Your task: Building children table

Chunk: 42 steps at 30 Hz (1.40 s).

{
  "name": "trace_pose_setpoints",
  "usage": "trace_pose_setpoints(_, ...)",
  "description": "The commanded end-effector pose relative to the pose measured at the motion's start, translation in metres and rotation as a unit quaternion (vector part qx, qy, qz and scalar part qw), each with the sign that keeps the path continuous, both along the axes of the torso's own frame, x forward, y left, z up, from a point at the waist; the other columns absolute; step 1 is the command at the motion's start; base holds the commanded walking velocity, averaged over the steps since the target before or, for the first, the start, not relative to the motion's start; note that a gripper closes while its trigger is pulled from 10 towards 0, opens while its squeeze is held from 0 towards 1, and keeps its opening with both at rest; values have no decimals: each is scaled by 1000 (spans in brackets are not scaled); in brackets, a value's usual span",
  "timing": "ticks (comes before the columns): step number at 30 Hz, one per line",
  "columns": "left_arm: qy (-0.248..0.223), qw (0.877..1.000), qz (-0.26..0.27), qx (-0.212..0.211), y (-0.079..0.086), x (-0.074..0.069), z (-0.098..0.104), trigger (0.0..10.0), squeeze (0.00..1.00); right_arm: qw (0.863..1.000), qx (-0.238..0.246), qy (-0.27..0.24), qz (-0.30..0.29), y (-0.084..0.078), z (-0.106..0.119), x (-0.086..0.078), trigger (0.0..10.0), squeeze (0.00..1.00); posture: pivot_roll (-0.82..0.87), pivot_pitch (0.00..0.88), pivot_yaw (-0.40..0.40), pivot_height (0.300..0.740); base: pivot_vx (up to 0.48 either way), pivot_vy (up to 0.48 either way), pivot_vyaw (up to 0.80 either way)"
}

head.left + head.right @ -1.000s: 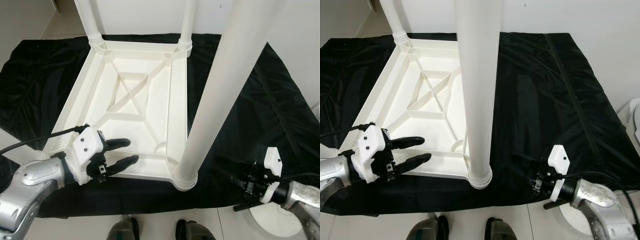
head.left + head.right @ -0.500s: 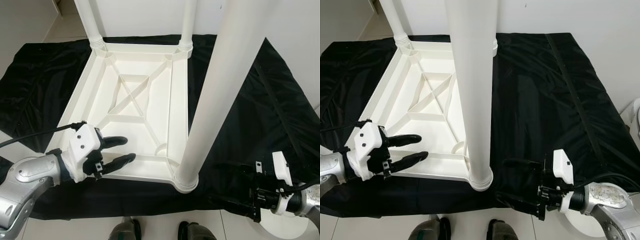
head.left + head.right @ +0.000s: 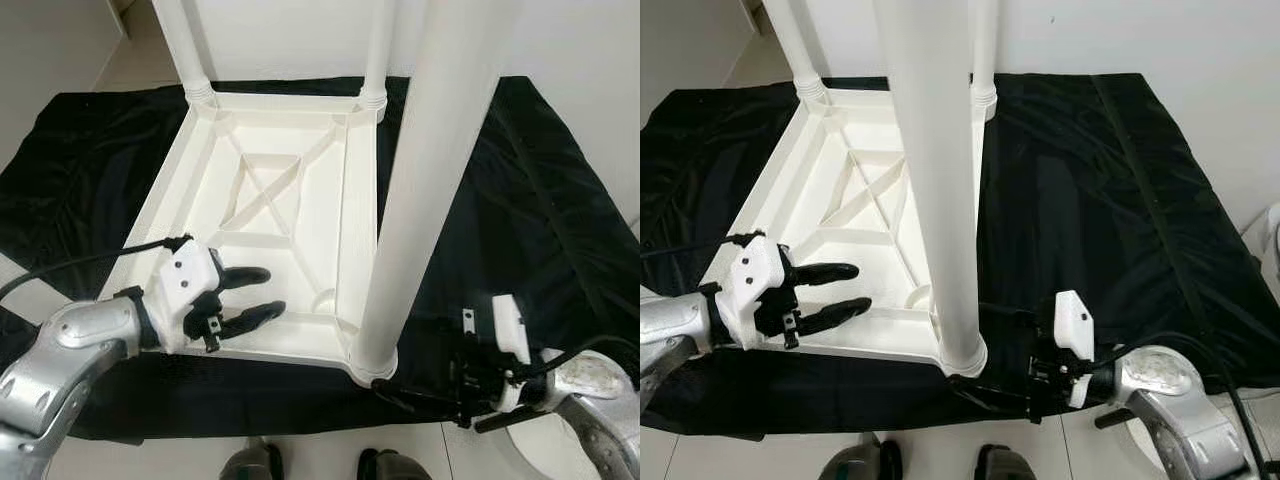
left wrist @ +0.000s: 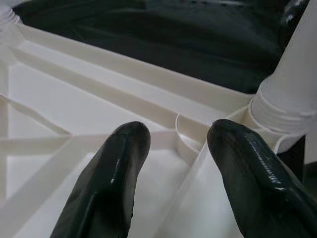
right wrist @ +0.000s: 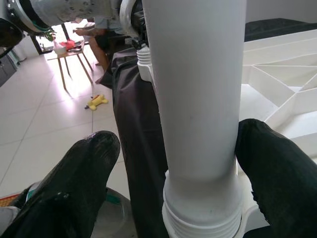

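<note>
Right gripper (image 5: 173, 183): my fingers spread around near leg (image 3: 935, 190), not clamped.
Risk: off-centre closing could cock leg in socket.

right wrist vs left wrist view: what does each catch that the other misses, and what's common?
Right wrist: the right gripper with its open fingers either side of the near leg, plus tiled floor, a small wooden table and a yellow toy behind.
Left wrist: the left gripper, open over the tabletop underside by the near leg's corner.
Both: the near leg's ribbed base, white ribs, black cloth.
</note>
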<state>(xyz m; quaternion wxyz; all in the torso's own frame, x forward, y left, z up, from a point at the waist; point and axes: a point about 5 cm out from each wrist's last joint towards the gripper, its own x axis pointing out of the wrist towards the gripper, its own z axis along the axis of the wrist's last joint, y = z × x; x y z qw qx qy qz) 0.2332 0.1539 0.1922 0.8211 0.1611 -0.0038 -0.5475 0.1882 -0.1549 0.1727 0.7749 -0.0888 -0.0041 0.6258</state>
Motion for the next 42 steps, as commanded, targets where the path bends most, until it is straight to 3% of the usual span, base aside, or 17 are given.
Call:
trace_pose_setpoints(1,10,999,-43,14,-1,-3,-3,10000,0,1000,-9,1,15,6,-6,-1,10000,0,-17,81,72,740,0,0,0)
trace_pose_setpoints(4,11,999,-46,13,-3,-2,-5,10000,0,1000,-12,-19,4,10,-10,4,10000,0,-19,71,71,740,0,0,0)
trace_pose_setpoints(8,10,999,-46,9,-7,1,-6,10000,0,997,4,-56,-62,17,-15,21,10000,0,-25,61,64,740,0,0,0)
trace_pose_setpoints(13,9,999,-47,5,-9,2,-7,10000,0,991,18,-75,-110,18,-20,31,10000,0,-25,61,64,740,0,0,0)
trace_pose_setpoints(22,8,999,-51,1,-12,4,-8,10000,0,982,36,-73,-170,5,-23,39,10000,0,-39,63,60,740,0,0,0)
trace_pose_setpoints(27,11,998,-60,-3,-16,4,-10,10000,0,973,39,-69,-216,-19,-28,44,10000,0,-58,75,75,740,0,0,0)
trace_pose_setpoints(31,11,998,-62,-3,-17,5,-10,10000,0,972,40,-72,-222,-21,-28,46,10000,0,-61,77,78,740,0,0,0)
trace_pose_setpoints(42,23,998,-36,-41,-38,23,-7,10000,0,949,74,-83,-295,-25,-26,76,10000,0,-89,96,102,740,0,0,0)
